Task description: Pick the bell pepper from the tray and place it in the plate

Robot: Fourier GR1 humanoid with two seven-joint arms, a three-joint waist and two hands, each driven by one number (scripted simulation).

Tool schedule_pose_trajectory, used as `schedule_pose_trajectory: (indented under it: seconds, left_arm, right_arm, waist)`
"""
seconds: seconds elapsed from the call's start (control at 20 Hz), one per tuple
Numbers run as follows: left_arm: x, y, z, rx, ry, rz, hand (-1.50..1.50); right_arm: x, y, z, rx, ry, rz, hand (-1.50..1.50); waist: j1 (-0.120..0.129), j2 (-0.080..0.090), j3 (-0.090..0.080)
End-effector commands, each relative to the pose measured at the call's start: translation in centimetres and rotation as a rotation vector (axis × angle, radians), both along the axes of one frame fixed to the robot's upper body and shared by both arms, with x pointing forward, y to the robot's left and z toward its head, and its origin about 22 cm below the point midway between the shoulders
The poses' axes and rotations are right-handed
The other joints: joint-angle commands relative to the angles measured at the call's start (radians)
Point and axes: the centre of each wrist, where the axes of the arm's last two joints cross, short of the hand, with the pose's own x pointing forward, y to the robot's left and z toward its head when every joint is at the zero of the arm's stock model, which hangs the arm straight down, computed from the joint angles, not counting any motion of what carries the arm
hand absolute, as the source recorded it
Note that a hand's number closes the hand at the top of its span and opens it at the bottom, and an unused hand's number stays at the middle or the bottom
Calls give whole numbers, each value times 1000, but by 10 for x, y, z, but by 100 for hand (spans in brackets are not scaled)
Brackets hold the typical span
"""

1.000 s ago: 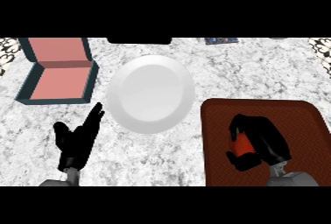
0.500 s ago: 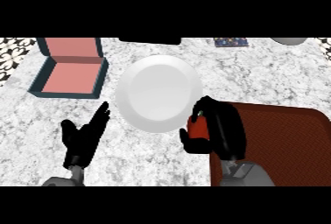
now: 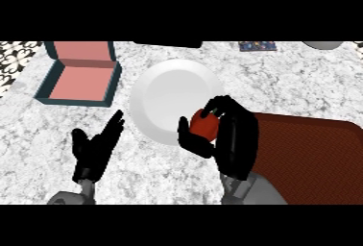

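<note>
Two hands show over a grey-white marbled counter [image 3: 297,91] carrying a white plate [image 3: 166,93], a dark red tray [image 3: 312,149] and an open teal box [image 3: 78,77]. The right hand [image 3: 223,132] curls round the red pepper [image 3: 205,126] above the plate's right edge; its axis is hidden. The left hand [image 3: 96,146] rests open at lower left.

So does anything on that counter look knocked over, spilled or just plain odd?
Nothing stands out. The white plate sits flat and bare, the open box with the pink lining lies at the left, and the brown tray rests at the right. The right hand holds the red bell pepper at the plate's edge; the left hand rests open.
</note>
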Motion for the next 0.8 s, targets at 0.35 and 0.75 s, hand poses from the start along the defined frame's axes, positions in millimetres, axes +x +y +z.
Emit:
schedule_pose_trajectory:
  seconds: [0.35, 0.75]
  left_arm:
    - [-1, 5, -4, 13, 46, 3, 0]
    - [-9, 1, -7, 8, 33, 9, 0]
  right_arm:
    - [29, 31, -1, 68, -152, -266, 150]
    - [57, 30, -12, 59, -177, -383, 150]
  waist:
    - [-11, 9, -2]
    - [-5, 17, 1]
